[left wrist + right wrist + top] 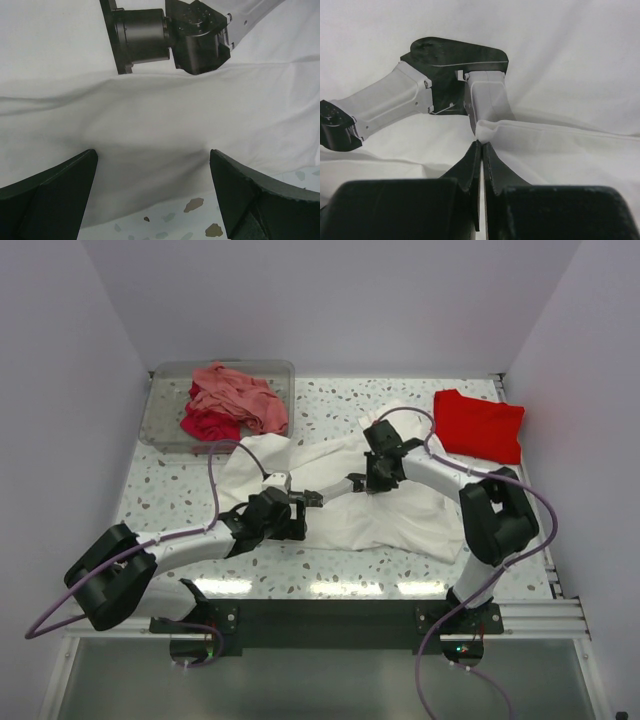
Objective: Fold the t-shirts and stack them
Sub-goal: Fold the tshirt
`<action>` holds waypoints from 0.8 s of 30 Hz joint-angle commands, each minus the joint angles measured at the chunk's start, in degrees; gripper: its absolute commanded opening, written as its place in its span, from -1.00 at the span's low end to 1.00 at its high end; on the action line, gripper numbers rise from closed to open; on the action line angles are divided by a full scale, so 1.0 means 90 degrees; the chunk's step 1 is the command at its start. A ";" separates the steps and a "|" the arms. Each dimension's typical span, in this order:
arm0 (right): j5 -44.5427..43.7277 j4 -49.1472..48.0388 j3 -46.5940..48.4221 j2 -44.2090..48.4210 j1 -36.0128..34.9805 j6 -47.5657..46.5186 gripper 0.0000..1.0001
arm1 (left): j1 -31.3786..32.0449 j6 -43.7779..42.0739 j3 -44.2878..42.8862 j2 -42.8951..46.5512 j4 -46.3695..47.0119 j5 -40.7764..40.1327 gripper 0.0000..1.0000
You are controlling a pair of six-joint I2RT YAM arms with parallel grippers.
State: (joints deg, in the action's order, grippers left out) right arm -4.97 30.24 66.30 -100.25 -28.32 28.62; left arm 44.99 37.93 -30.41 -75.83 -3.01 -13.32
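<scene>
From above, the white t-shirt (400,510) sprawls across the desk (330,570), with the red t-shirt (480,425) folded at far right. The left wrist view shows the left gripper (153,152) released over the white edge. Only the right wrist view shows the right gripper (482,145) pinching a white fold.

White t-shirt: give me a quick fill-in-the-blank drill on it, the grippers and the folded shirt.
The right gripper is ___ on a fold of the white t-shirt.
The left gripper stands ___ over that shirt's edge.
The folded t-shirt at the far right is ___.
Missing: shut; open; red.
</scene>
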 commanded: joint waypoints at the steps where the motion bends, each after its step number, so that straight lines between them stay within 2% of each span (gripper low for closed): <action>1: 0.0113 -0.0215 0.0231 -0.0043 -0.0067 -0.0065 -1.00 | -0.0048 0.0063 0.0088 0.0027 0.0022 -0.0082 1.00; 2: 0.0123 -0.0157 0.0240 -0.0053 -0.0067 -0.0055 -0.99 | -0.0048 0.0043 0.0001 0.0027 -0.0037 -0.0111 1.00; 3: 0.0094 -0.0099 0.0260 -0.0043 -0.0076 -0.0055 -0.86 | -0.0058 0.0033 -0.0058 0.0018 -0.0066 -0.0179 1.00; 4: 0.0055 -0.0031 0.0308 -0.0024 -0.0076 -0.0055 -0.49 | -0.0048 -0.0005 -0.0126 0.0018 -0.0105 -0.0228 1.00; 6: -0.0014 0.0194 0.0319 0.0181 -0.0067 -0.0016 -0.15 | -0.0097 -0.0045 -0.0360 0.0027 -0.0252 -0.0365 1.00; 7: -0.0062 0.0233 0.0299 0.0307 -0.0067 0.0013 0.16 | -0.0135 -0.0064 -0.0429 0.0037 -0.0281 -0.0414 1.00; 10: -0.0297 0.0400 0.0046 0.0805 -0.0067 0.0120 0.57 | -0.0311 -0.0133 -0.0566 0.0027 -0.0292 -0.0619 1.00; 13: -0.0346 0.0439 -0.0422 0.1255 -0.0067 0.0315 0.69 | -0.0604 -0.0113 -0.0430 -0.0060 -0.0009 -0.0551 1.00; 17: -0.0151 0.0381 -0.1270 0.1685 -0.0057 0.0637 0.74 | -0.0800 -0.0074 -0.0040 -0.0187 0.0664 -0.0444 1.00; 24: 0.0015 0.0350 -0.2434 0.2330 0.0060 0.1097 0.81 | -0.0936 0.0062 0.0449 -0.0129 0.0822 -0.0443 1.00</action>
State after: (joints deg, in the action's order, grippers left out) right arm -5.30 32.80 46.89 -81.95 -28.45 35.46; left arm 37.39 37.91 -29.04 -77.28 2.94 -16.91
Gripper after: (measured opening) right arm 0.897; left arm 0.997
